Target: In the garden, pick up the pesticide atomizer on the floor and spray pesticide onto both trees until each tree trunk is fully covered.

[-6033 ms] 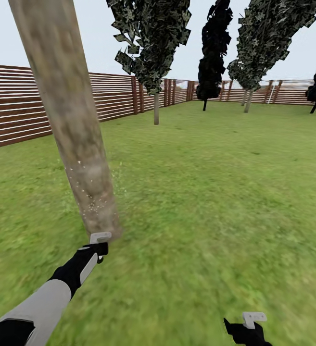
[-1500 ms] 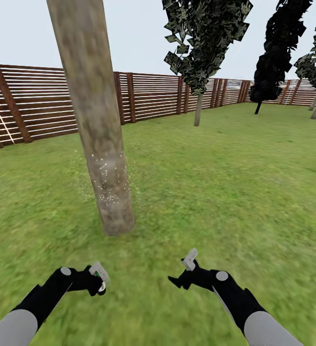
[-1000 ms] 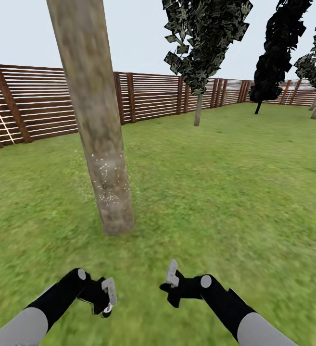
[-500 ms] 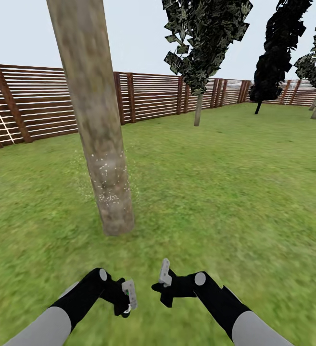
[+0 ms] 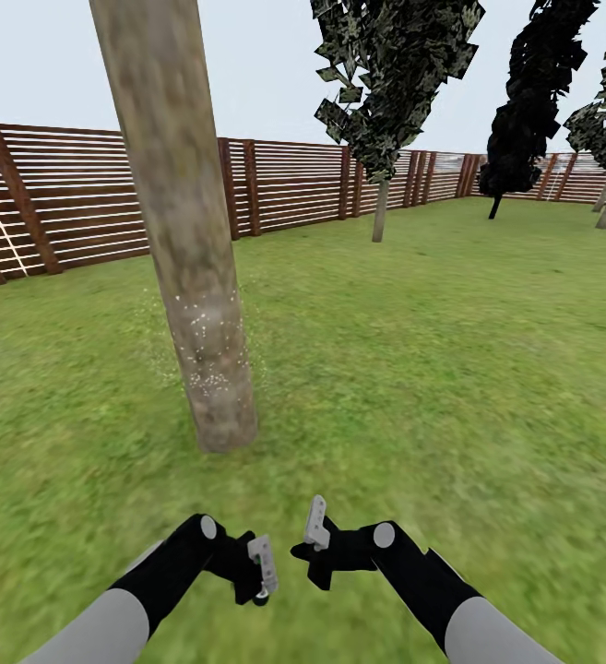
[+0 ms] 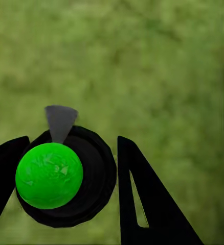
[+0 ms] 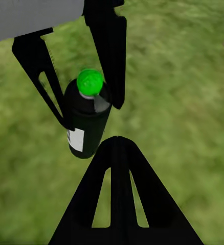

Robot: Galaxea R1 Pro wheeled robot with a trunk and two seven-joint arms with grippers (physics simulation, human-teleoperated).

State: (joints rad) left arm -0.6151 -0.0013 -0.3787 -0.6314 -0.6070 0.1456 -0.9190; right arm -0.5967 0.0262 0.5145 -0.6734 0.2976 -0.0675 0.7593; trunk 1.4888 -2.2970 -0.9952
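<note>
Sprayer [image 7: 86,120]: black bottle with a green ball top, held in the left gripper [image 5: 261,570], low over the grass [image 5: 413,369] in front of the robot.
Left gripper state: clamped on the sprayer; the left wrist view shows its dark fingers on either side of the round black body [image 6: 71,178].
Right gripper [image 5: 314,526]: just beside the left one, close but apart; both fingers pressed together in the foreground of its wrist view, so it is shut.
Long axis: bottle runs along the left fingers, green top towards the left wrist camera.
Key relation: nearest tree trunk [image 5: 187,249] stands ahead and slightly left; the left arm is nearer.
Trunk: pale specks on the lower part, bare above.
Second tree [image 5: 378,207]: well beyond, by the fence [image 5: 284,189].
Hard to see: nozzle direction; sprayer tiny in the head view.
</note>
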